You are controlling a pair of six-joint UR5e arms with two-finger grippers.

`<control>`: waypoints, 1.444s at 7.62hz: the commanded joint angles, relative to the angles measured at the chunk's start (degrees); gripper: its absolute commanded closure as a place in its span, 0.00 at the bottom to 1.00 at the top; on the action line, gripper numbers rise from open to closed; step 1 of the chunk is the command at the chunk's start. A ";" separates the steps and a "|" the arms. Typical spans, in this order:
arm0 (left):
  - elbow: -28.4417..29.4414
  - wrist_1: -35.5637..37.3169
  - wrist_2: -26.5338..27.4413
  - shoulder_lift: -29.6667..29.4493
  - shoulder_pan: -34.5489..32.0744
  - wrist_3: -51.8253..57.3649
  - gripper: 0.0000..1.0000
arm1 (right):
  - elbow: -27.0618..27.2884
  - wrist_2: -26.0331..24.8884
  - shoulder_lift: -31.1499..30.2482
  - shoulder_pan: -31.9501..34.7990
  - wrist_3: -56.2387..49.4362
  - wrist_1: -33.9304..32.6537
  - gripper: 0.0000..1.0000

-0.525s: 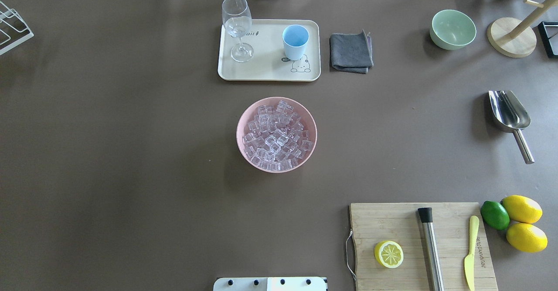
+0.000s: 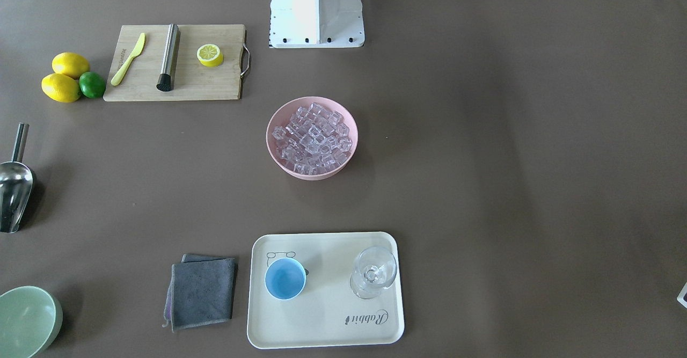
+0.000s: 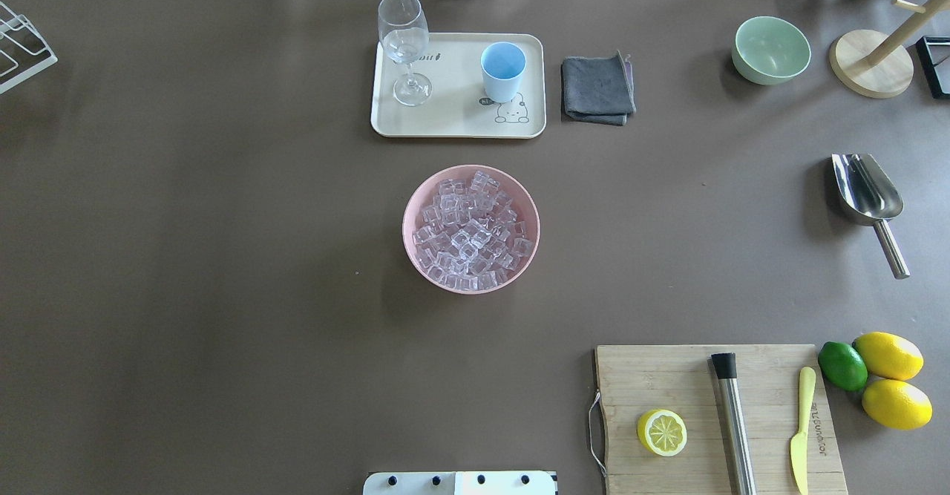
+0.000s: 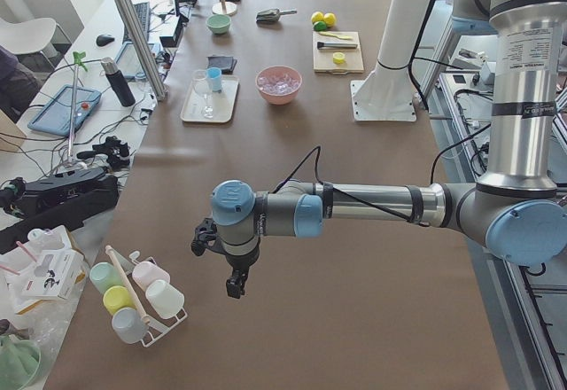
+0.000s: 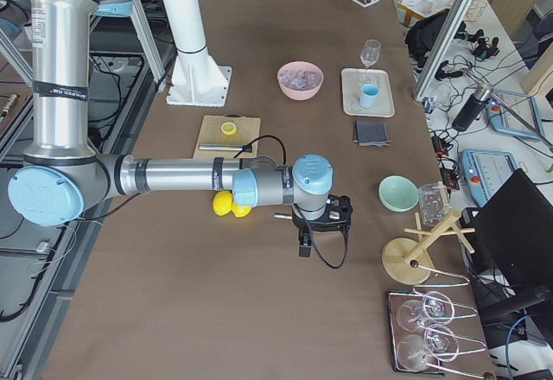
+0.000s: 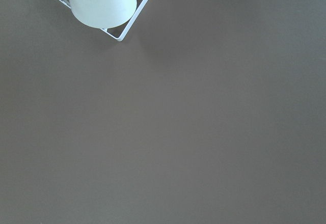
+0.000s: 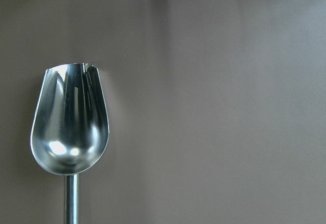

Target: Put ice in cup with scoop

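Black right tool [image 5: 304, 246] hangs on the near arm in the right-side view, low over the desk [image 3: 223, 257], pointing down. It shows only in that side view, so I can't tell how far the jaws stand apart. Nothing visibly in it. Its wrist camera looks straight down at the scoop [image 7: 70, 127]: trough up and empty, handle running off the bottom edge.

Left tool [image 4: 234, 285] shows only in the left-side view, so jaw gap: can't tell. It points down at bare desk beside a wire rack [image 4: 137, 306] of pastel mugs, well apart from everything else.

Scoop [image 3: 868, 198] lies flat at the robot's right, alone, between the green bowl [image 3: 770, 50] and the cutting board [image 3: 668, 376].

Ice [image 3: 469, 231] is all heaped in the pink bowl [image 3: 406, 228] at desk centre.

Cup [image 3: 503, 72] stands upright on the cream tray [image 3: 453, 120] just beyond the bowl, with no ice visible in it. A stemmed glass [image 3: 404, 42] shares the tray. Folded grey cloth [image 3: 597, 88] sits beside the tray.

On the board: half lemon [image 3: 661, 432], steel rod [image 3: 735, 421], yellow knife [image 3: 800, 428]. Lime [image 3: 842, 365] and two lemons [image 3: 888, 355] sit just beside it.
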 commanded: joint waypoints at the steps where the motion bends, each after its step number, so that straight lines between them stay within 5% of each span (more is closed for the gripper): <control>1: -0.46 -0.79 -0.14 0.05 0.52 0.20 0.01 | 0.07 0.16 -0.13 0.07 0.30 0.00 0.00; 6: -0.99 -9.81 -2.75 0.05 1.83 0.29 0.01 | 5.16 -0.73 -2.94 -2.11 12.91 3.49 0.00; 9: -1.08 -24.40 -4.71 -0.65 12.53 -0.32 0.01 | 4.03 -3.00 -6.98 -11.94 33.22 26.05 0.00; 11: -0.99 -33.17 -4.27 -1.62 24.10 -0.15 0.01 | 3.67 -6.93 -9.53 -16.69 37.88 31.44 0.00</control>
